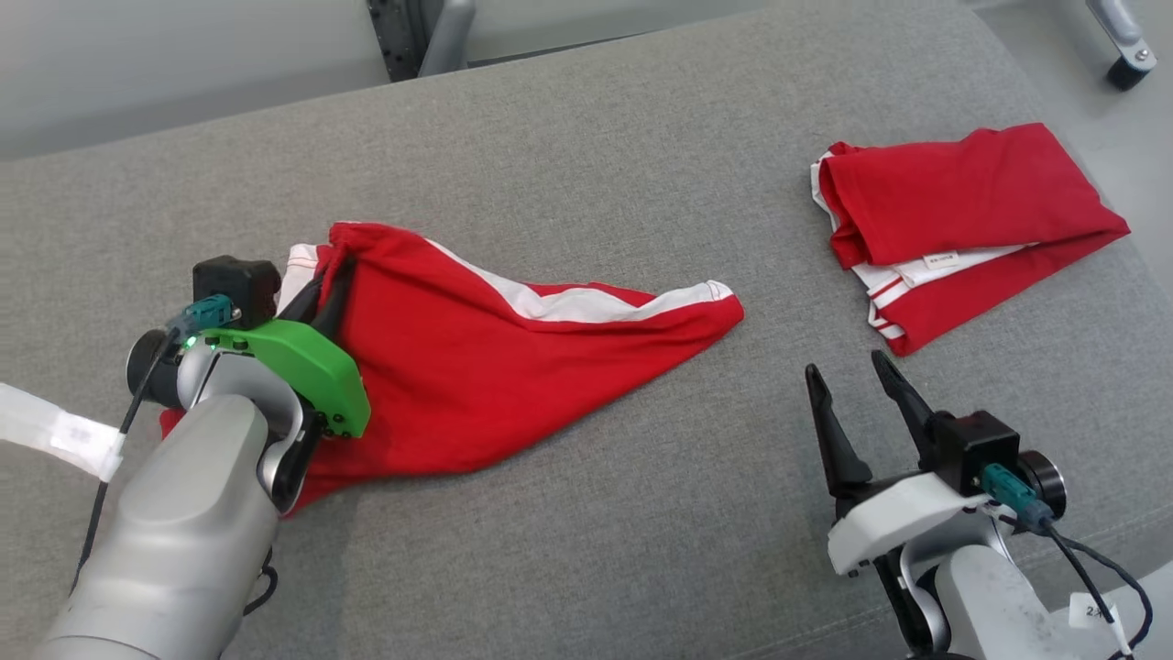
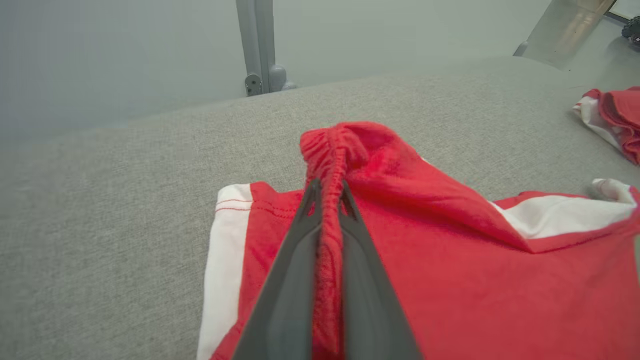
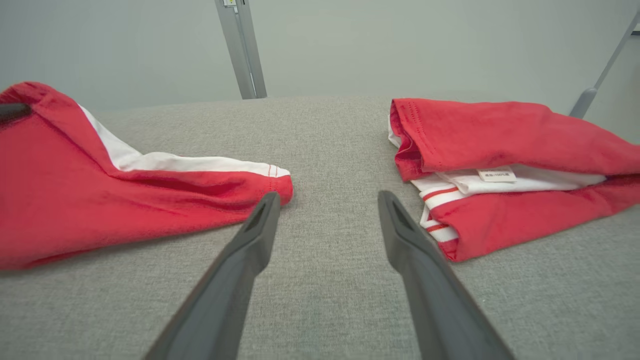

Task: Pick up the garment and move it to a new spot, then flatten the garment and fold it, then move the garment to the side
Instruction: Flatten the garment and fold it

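Observation:
The garment (image 1: pixel 495 367) is a pair of red shorts with white side stripes, lying rumpled on the grey cushioned surface at centre left. My left gripper (image 1: pixel 325 289) is shut on its gathered elastic waistband (image 2: pixel 330 165), which bunches up between the two dark fingers (image 2: pixel 295 265). The shorts' far hem (image 3: pixel 272 182) stretches to the right. My right gripper (image 1: pixel 848 376) stands open above bare cushion, between the shorts and a second garment, its fingers (image 3: pixel 250 250) holding nothing.
A second red and white garment (image 1: pixel 953 229) lies folded at the right, with a small white label (image 3: pixel 496 175) showing. The grey cushion (image 1: pixel 596 147) ends at a far edge with metal legs (image 1: pixel 444 37) behind; a castor (image 1: pixel 1127 69) stands at top right.

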Robot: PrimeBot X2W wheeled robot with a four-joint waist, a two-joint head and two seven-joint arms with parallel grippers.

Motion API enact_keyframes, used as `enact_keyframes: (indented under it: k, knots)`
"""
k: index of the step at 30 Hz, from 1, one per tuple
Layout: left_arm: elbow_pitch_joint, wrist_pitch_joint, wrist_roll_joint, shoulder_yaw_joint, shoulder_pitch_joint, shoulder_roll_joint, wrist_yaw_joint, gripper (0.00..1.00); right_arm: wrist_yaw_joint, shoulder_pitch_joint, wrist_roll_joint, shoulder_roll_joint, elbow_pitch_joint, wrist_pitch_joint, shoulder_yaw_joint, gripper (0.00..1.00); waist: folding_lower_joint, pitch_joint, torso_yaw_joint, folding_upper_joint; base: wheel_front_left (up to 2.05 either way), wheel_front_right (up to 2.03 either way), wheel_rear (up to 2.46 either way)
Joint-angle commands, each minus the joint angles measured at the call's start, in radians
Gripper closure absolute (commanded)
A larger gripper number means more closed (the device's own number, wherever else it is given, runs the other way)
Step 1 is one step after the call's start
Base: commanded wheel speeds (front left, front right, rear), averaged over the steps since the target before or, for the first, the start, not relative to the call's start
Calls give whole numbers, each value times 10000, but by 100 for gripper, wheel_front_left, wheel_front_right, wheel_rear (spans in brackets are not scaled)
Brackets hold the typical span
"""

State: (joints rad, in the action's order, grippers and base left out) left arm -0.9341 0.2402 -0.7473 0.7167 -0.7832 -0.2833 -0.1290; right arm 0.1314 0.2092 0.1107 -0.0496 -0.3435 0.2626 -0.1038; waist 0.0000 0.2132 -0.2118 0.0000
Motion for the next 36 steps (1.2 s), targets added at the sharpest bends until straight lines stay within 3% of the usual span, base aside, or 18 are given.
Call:
enact_keyframes:
  k: [1,11,15,20,21,23,25,26,27,36]
  knots:
    - [127,91,-13,126,-32,17,-31,100,-16,-212,4,-26,-71,28,98,0,0,-409,348,0,0,0,0]
    - [1828,249,289,1019,1436,-238,-15,100,-16,-1248,139,-32,-541,28,465,0,0,-2007,1911,0,0,0,0]
    - [2840,255,601,553,2497,-559,183,100,-15,-1428,228,-22,-474,28,467,0,0,-2260,2369,0,0,0,0]
    - [3729,232,785,-224,4273,-532,344,100,-15,-1490,165,-25,-482,28,573,0,0,-2378,2721,0,0,0,0]
    - [3675,231,864,-307,4614,-502,349,96,-15,-1484,135,-28,-508,28,573,0,0,-2391,2743,0,0,0,0]
    - [3722,233,994,-632,5143,-317,369,68,-15,-1499,97,-34,-562,28,560,0,0,-2433,2758,0,0,0,0]
    - [3543,232,1164,-920,5651,-176,374,53,-15,-1514,14,-34,-614,28,551,0,0,-2486,2718,0,0,0,0]
    - [3465,232,1139,-1177,5812,-63,384,38,-15,-1514,-21,-29,-622,28,551,0,0,-2520,2684,0,0,0,0]
    - [3269,232,1303,-1254,6023,-24,369,0,-15,-1511,-63,-28,-646,28,543,0,0,-2559,2632,0,0,0,0]
    - [3042,233,1774,-2770,7007,646,224,0,-15,-1703,-166,-29,-641,28,730,0,0,-2919,2261,0,0,0,0]
